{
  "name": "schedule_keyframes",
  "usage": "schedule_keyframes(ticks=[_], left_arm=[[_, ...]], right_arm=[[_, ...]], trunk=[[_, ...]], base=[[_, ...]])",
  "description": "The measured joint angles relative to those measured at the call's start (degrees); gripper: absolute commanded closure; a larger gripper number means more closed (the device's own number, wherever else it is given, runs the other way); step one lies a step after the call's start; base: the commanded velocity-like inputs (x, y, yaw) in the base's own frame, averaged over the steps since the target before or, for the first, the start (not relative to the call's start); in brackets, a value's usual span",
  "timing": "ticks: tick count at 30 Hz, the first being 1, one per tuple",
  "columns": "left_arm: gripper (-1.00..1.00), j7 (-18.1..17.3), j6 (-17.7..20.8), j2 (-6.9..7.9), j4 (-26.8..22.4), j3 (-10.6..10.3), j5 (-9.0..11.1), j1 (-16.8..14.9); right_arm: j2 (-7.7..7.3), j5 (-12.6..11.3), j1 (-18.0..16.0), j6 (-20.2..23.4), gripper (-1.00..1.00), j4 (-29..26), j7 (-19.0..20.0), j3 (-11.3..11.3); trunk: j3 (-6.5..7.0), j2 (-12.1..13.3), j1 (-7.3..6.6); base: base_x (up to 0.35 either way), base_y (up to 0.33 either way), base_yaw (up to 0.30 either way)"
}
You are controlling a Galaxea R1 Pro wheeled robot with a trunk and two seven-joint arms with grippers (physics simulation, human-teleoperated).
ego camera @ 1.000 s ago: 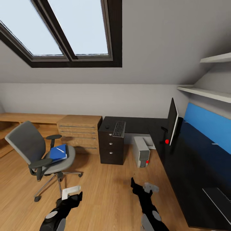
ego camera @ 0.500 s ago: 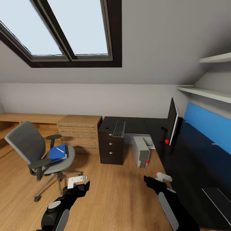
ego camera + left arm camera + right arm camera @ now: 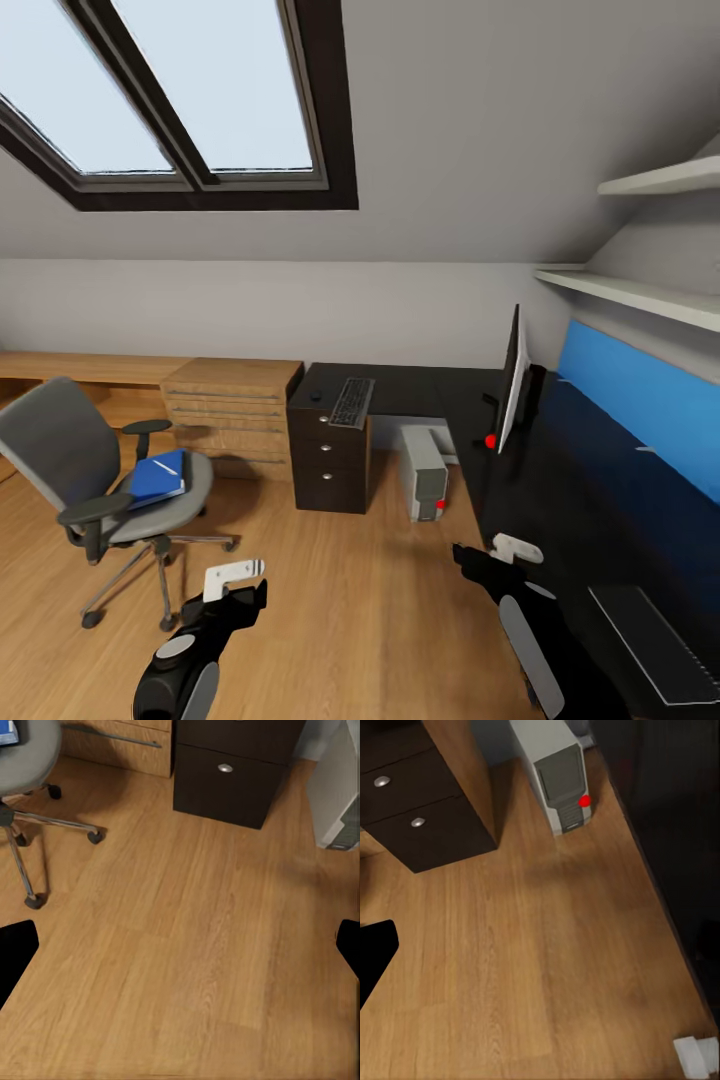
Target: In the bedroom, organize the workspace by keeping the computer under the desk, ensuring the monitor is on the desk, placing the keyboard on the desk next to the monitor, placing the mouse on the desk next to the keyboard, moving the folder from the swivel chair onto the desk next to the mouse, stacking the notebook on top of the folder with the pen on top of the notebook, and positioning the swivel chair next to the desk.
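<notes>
We should roll toward the chair point(image 3: 90, 480) at ten o'clock first; the folder point(image 3: 158, 476) lies on its seat. Our left gripper point(image 3: 232, 580) and right gripper point(image 3: 510, 549) hold nothing, and we think both jaws stand wide. Go slowly, keeping off the castors.

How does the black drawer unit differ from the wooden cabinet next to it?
The black drawer unit is dark and glossy and carries the keyboard on top; the wooden cabinet is pale wood, wider, and its top looks bare. The wooden cabinet stands slightly taller. Both rest on the floor against the back wall and have stacked drawers.
</notes>
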Motion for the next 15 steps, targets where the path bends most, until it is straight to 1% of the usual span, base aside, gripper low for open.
schedule_keyframes(ticks=[6,8,11,15], left_arm=[[-1.0,0.2,0.0,-0.14,0.3,-0.1,0.0,0.0],[-1.0,0.3,-0.1,-0.23,1.1,-1.2,0.0,0.1],[-1.0,0.4,-0.1,-0.24,1.6,-2.3,0.0,0.0],[-1.0,0.5,-0.1,-0.21,1.8,-2.7,0.0,0.0]], right_arm=[[0.05,0.0,0.1,0.0,-1.0,0.0,0.0,0.0],[0.01,0.0,0.1,0.0,-1.0,0.0,0.0,0.0],[-0.01,0.0,0.1,0.0,-1.0,0.0,0.0,0.0],[-0.07,0.1,0.1,0.2,-1.0,0.0,0.0,0.0]], trunk=[[-0.01,0.0,0.0],[-0.01,0.0,0.0],[-0.01,0.0,0.0],[-0.01,0.0,0.0]], base=[[0.0,-0.313,0.0],[0.0,-0.313,0.0],[0.0,-0.313,0.0],[0.0,-0.313,0.0]])
